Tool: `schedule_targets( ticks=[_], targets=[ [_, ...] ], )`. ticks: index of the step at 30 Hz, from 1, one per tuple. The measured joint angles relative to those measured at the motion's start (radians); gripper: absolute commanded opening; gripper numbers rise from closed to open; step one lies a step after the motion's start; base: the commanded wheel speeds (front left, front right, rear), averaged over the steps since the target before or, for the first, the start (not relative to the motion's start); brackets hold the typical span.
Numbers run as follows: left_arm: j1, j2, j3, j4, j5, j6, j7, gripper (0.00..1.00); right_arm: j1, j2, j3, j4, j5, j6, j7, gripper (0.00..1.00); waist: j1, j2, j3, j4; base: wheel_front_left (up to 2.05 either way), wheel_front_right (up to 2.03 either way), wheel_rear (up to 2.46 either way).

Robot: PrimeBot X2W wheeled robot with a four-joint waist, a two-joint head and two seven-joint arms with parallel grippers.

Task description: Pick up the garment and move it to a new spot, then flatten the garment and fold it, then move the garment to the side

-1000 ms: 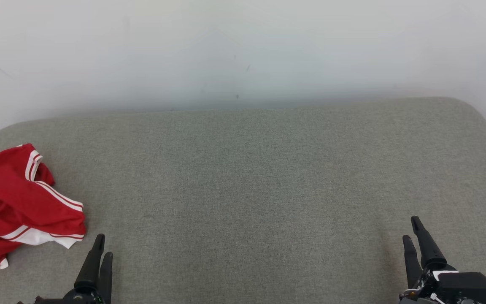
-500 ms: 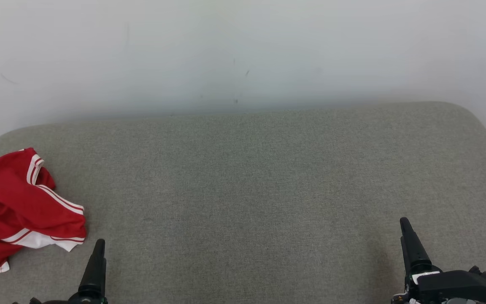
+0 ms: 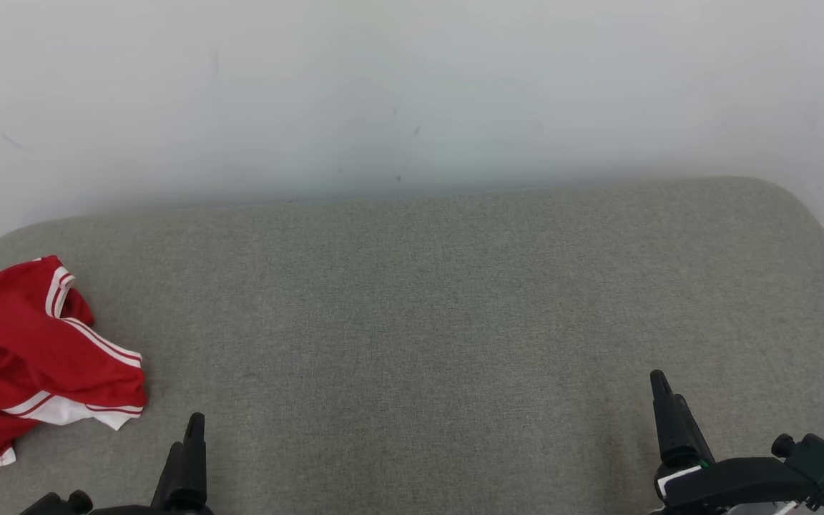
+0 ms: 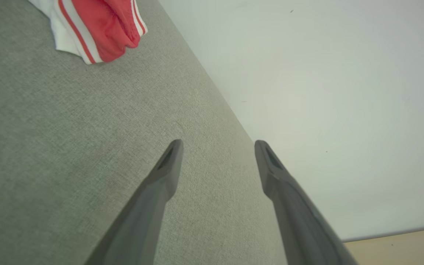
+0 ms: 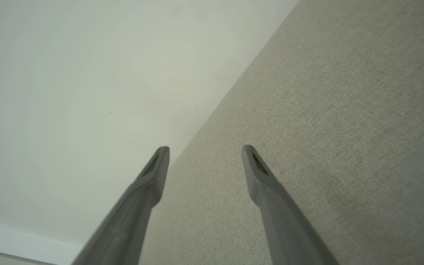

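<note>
Since a second ago my left gripper (image 4: 217, 143) has spread its jaws wide and edged rightward. At the far left of the grey fabric surface (image 3: 412, 300), the red garment (image 3: 33, 357) with white stripes lies crumpled near that gripper, apparently untouched. Well apart, my right gripper (image 5: 205, 147) gapes wide, empty.

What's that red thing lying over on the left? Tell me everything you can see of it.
The garment is red, soft-looking cloth with white bands and thin red-and-white stripes along its edges. It lies crumpled in a loose heap, neither flattened nor folded, at the left end of the grey fabric-covered surface, partly cut off by the head view's left edge. It rests on that surface; the left gripper, jaws open, stands apart from it.
</note>
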Motion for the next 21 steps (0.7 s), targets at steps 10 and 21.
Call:
schedule_targets(
  ticks=[10,21],
  targets=[
    [0.002,0.012,-0.032,-0.001,0.222,0.031,-0.036,1.00,0.001,0.000,0.002,0.018,-0.190,0.000,-0.028,1.00,0.0000,0.0000,-0.010,0.000,0.00,0.00,0.00],
    [0.020,0.033,-0.060,-0.039,0.400,0.056,-0.069,1.00,0.000,0.000,0.021,0.017,-0.351,0.000,-0.039,1.00,0.0000,0.0000,-0.019,-0.002,0.00,0.00,0.00]
  ],
)
